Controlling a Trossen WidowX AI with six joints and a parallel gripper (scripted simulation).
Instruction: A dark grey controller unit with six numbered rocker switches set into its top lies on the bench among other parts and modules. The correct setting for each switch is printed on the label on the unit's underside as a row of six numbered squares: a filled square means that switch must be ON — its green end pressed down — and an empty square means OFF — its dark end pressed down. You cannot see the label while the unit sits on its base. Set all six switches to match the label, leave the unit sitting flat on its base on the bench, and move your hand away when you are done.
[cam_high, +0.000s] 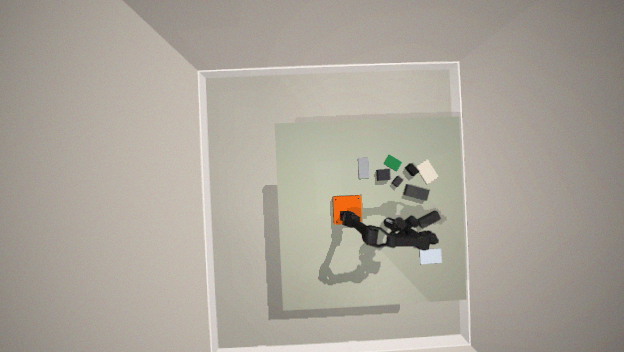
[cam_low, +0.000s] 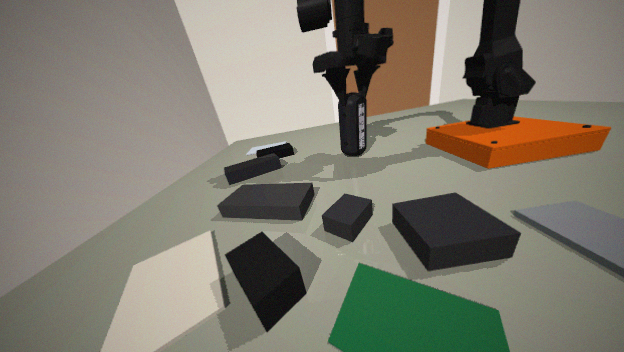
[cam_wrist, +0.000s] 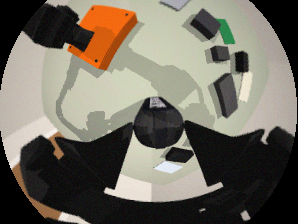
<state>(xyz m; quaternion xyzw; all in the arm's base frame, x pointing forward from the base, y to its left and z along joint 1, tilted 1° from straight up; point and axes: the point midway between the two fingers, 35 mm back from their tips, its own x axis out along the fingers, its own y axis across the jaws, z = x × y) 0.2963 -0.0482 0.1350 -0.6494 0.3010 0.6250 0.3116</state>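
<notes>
The dark grey controller unit (cam_low: 349, 127) (cam_wrist: 158, 131) hangs on end, long side vertical, from my gripper (cam_low: 354, 94) (cam_wrist: 158, 124). The fingers are shut on its upper end, one on each side. In the exterior view a narrow pale printed strip, the label, runs down its right-hand side; the wrist view shows only a foreshortened bit of it. The separate squares are too small to read. The switches are not visible. I cannot tell whether the lower end touches the bench (cam_low: 400, 175).
The arm's orange base plate (cam_high: 347, 202) (cam_low: 545, 131) (cam_wrist: 107, 32) is beyond the unit. Several dark blocks, a green plate (cam_high: 392, 162) (cam_low: 415, 310), a cream plate (cam_high: 428, 171) (cam_low: 165, 290) and a grey plate (cam_high: 363, 168) lie nearby. A pale blue plate (cam_high: 430, 256) (cam_wrist: 168, 167) lies on the other side.
</notes>
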